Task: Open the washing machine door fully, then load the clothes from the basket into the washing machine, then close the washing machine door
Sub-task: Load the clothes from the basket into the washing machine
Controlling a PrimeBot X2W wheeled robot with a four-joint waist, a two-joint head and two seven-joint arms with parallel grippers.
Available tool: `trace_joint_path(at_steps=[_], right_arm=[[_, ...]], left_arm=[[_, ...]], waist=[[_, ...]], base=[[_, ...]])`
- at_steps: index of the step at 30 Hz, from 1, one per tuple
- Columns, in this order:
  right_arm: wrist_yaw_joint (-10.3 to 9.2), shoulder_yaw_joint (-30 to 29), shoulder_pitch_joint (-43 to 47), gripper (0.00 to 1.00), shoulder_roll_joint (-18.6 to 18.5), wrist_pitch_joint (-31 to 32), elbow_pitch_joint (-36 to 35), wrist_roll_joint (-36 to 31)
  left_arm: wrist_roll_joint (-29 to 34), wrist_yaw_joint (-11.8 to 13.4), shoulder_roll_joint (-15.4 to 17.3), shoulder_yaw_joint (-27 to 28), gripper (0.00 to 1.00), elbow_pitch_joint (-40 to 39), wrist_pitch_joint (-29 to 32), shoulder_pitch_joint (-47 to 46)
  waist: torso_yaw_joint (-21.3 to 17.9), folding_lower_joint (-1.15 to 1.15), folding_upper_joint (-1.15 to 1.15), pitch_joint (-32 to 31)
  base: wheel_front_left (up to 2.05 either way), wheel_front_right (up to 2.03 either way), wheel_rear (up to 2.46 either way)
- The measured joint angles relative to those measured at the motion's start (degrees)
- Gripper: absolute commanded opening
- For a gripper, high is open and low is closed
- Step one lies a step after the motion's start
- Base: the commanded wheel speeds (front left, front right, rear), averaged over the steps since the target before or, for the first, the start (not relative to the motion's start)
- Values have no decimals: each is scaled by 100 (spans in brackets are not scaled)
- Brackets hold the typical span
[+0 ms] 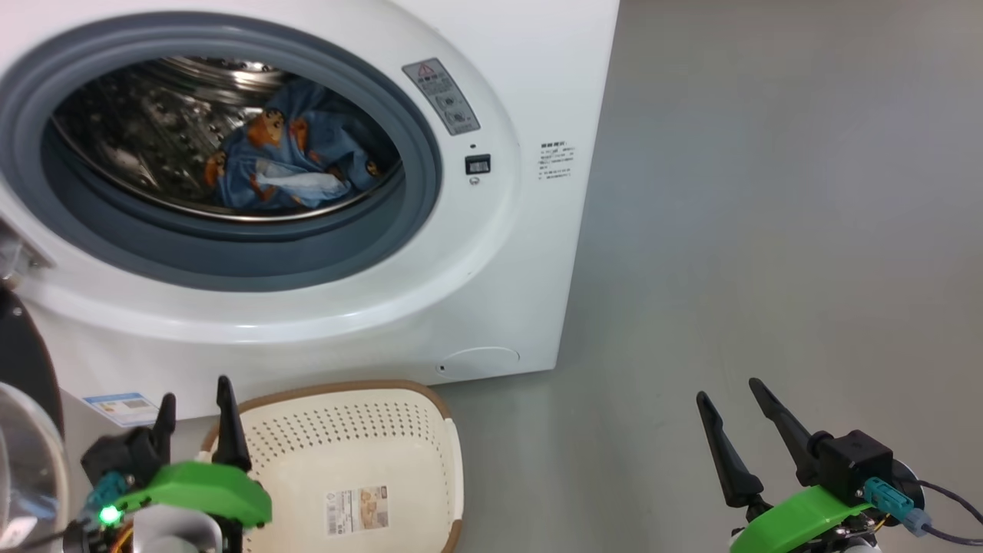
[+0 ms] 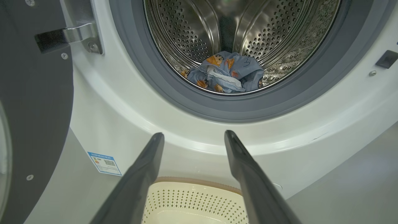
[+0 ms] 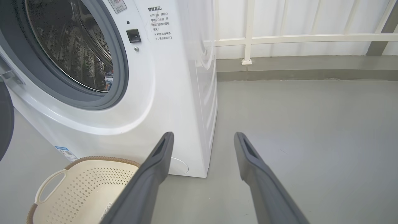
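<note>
- The washing machine door (image 1: 27,361) is hanging swung open at the left edge of the washing machine (image 1: 491,253).
- My left gripper (image 1: 196,392) is hovering released, fingers spread, over the left rim of the basket (image 1: 453,461).
- The basket is sitting on the floor (image 1: 768,230), just beside the machine's front.
- The clothes (image 1: 292,161) are lying bunched in the drum (image 1: 130,130), near its front lip.
- My right gripper (image 1: 729,390) is hovering released above the floor, well apart from the machine.

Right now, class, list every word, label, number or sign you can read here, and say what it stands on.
"温馨提示": heading of the black notice on the washing machine front; lines below too small.
Grey sticker on its front: red warning triangle; text too small.
Blue label low on the machine: too small.
Sticker in the basket: blurred.
</note>
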Motion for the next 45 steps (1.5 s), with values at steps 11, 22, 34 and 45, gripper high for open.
trace_joint_path(at_steps=[11, 22, 34, 45], right_arm=[[0, 1, 236, 100, -3, 0, 31, 9], [0, -31, 402, 100, 1, -1, 30, 151], [0, -42, 423, 100, -14, 0, 29, 151], [0, -25, 424, 100, -25, -1, 30, 151]], left_arm=[[2, -33, -1, -263, 100, -769, 0, 927], [-46, 168, 5, -399, 100, -1246, 1, 1583], [-118, 282, 9, -495, 100, -1633, 65, 1864], [-142, 337, 23, -591, 100, -1850, 143, 1965]], waist=[[98, 0, 0, -391], [99, 0, 0, -683], [160, 0, 0, -696], [208, 0, 0, -746]], base=[[0, 0, 0], [0, 0, 0], [0, 0, 0], [0, 0, 0]])
